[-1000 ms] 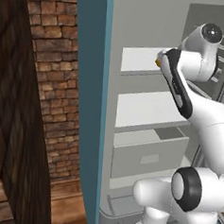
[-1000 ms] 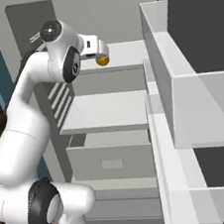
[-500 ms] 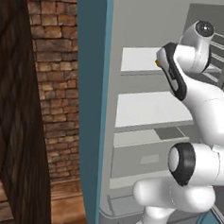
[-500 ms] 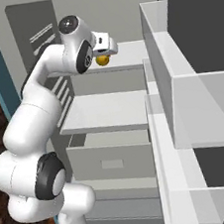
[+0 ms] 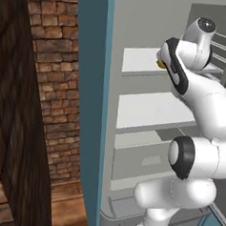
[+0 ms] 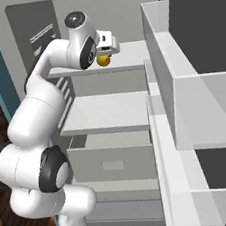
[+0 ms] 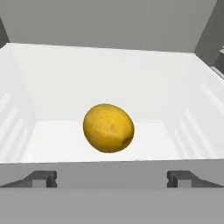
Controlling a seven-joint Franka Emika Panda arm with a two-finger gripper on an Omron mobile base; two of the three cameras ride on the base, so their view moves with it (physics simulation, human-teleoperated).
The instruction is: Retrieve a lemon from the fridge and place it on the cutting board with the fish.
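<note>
The gripper (image 7: 111, 177) has its fingers spread wide apart and holds nothing; in the hand view its two dark tips sit far out to either side, with the lemon (image 7: 108, 127) centred between and beyond them, not yet touched. Over the last second the arm has shifted slightly closer while already reaching in at the top shelf (image 6: 128, 57), so the hand now stands just in front of the fruit; the lemon itself has not moved and rests on that white shelf. From the right base view the lemon (image 6: 103, 60) lies just below the hand, close to the shelf's front edge. That suggests the approach is almost done: the next step is probably to ease forward until the fingers flank the fruit, then close. The board and fish lie outside these pictures.
</note>
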